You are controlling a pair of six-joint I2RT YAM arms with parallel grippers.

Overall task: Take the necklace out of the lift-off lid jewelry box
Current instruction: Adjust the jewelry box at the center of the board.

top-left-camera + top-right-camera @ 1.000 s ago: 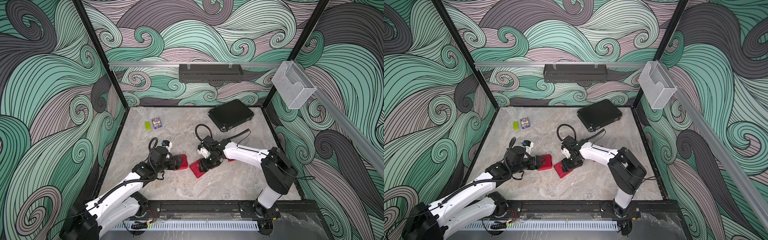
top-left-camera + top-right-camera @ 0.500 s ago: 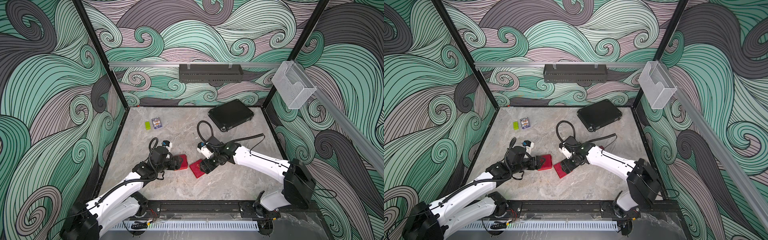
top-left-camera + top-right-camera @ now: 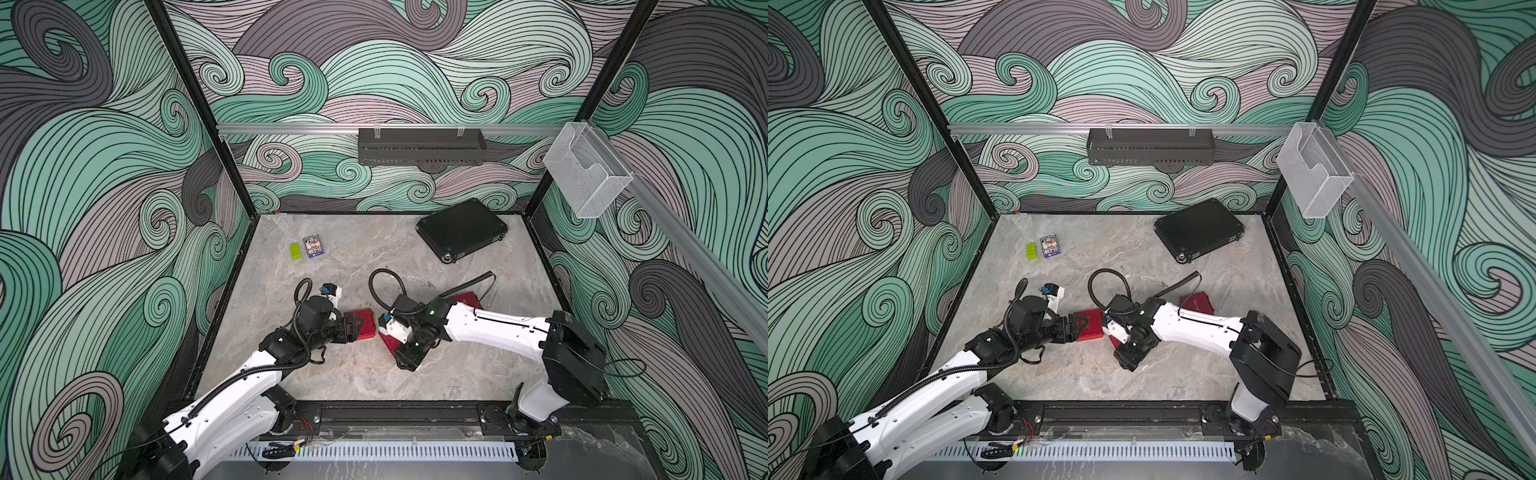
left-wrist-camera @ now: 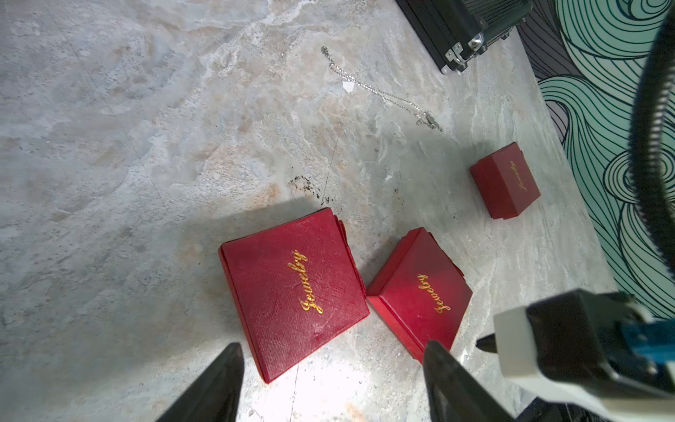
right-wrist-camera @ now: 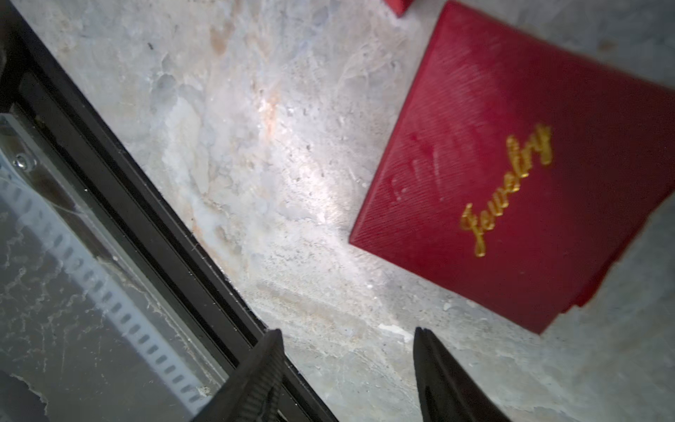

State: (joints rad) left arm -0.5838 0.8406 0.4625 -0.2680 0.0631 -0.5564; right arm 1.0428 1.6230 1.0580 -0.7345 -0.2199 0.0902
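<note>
Over the marble table (image 4: 109,146) my left gripper (image 4: 333,347) stands open and empty, the biggest red box (image 4: 292,292) just ahead, the necklace (image 4: 383,94) well beyond it; my right gripper (image 5: 347,330) is open too.

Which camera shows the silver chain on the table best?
The left wrist view: the silver chain lies uncovered, sharp from end to end. Both top views give only a faint thread; the right wrist view misses it.

Jewelry box (image 4: 277,292) red ribbed matt paper; necklace (image 4: 380,92) shiny metal chain.
</note>
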